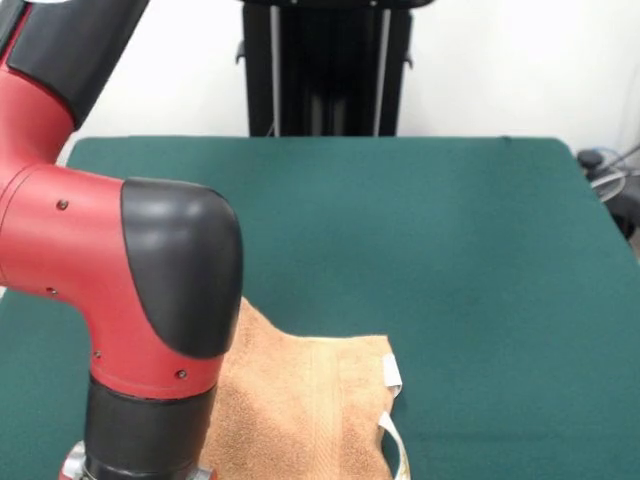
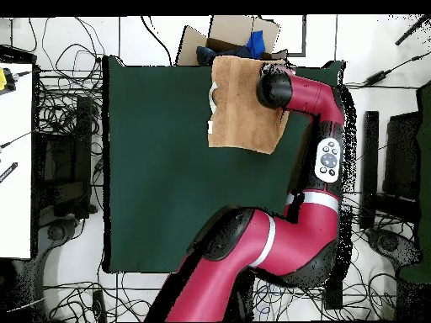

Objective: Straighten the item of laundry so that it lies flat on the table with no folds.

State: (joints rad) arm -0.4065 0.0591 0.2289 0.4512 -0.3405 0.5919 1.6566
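Your claw's tips are hidden under the arm (image 2: 278,88), so you cannot tell its opening; it hangs over the towel (image 2: 242,105), which lies at the table (image 1: 420,220) edge farthest from the base; soft, limp, light; grip a free corner, near the tags (image 1: 392,374)

This is a robotics lab or test cell. A red and black robot arm (image 2: 278,235) reaches over a tabletop (image 2: 160,168) covered in dark green cloth, set up as a bare work surface. In the overhead view, tangled black cables (image 2: 63,118) sprawl over the pale floor on all sides of it, and an open cardboard box (image 2: 227,38) sits just past its far edge. The front view shows a plain white wall (image 1: 500,60) and a black metal stand (image 1: 325,65) behind the tabletop.
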